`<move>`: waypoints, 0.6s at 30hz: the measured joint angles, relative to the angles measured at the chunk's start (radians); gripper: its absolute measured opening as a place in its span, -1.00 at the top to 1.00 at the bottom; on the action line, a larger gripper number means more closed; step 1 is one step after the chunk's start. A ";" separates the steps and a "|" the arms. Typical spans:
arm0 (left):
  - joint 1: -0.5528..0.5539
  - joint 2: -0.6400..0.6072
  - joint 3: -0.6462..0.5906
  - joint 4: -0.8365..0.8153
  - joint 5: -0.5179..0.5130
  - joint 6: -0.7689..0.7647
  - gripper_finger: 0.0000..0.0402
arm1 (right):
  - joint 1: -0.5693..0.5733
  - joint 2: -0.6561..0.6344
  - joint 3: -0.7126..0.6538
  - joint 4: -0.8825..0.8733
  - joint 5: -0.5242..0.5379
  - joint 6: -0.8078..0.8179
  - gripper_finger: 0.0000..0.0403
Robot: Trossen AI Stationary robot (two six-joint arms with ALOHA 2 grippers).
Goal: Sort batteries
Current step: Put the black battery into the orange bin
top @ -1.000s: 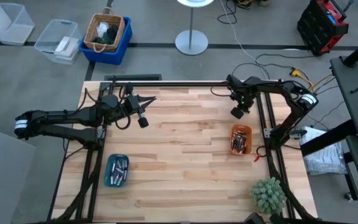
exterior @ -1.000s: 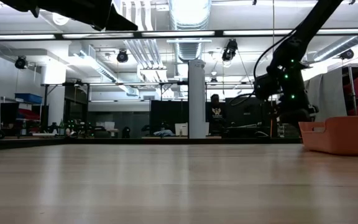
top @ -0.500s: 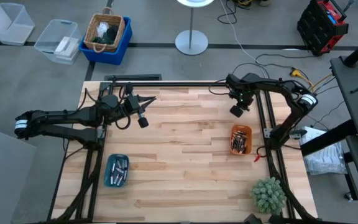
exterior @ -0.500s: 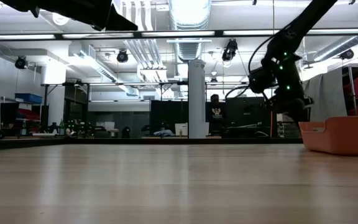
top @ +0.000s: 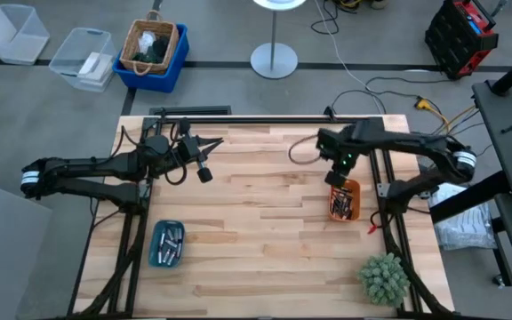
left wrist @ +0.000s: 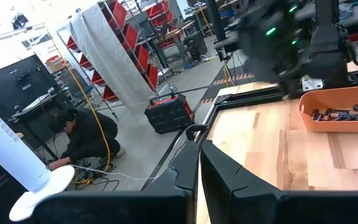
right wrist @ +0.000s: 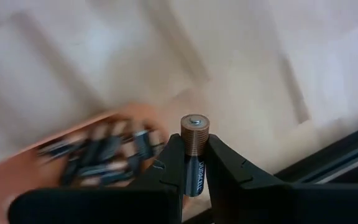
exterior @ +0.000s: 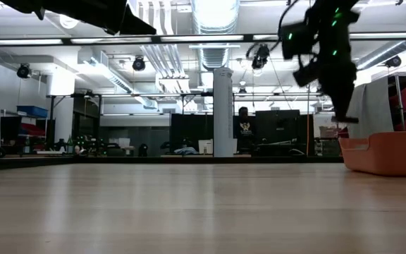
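Now the right gripper (right wrist: 193,163) holds one battery (right wrist: 194,149) up in the air.

Its two fingers squeeze the battery tight, with the battery's copper end poking out past the tips. It hangs over the far end of the orange tray (top: 345,199), where more batteries (top: 340,204) lie. More lie in the teal tray (top: 166,244) at the near left. The left gripper (top: 204,173) waits above the table's far left, fingers together, holding nothing.

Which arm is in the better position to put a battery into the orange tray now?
The right. Its gripper already holds a battery just over the orange tray. The left gripper is far across the table, shut and empty.
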 joint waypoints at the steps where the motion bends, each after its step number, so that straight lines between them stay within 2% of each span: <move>1: 0.000 0.000 0.000 0.001 0.000 0.000 1.00 | 0.037 -0.020 -0.002 -0.011 -0.005 0.029 0.83; 6: 0.000 0.000 0.000 0.003 0.000 0.000 1.00 | 0.233 -0.092 -0.007 -0.045 -0.060 0.181 0.83; 11: 0.000 0.000 0.000 0.021 0.000 -0.001 1.00 | 0.422 -0.107 -0.011 -0.085 -0.079 0.311 0.83; 18: 0.000 0.000 0.000 0.025 0.001 -0.009 1.00 | 0.558 -0.077 -0.035 -0.089 -0.053 0.370 0.83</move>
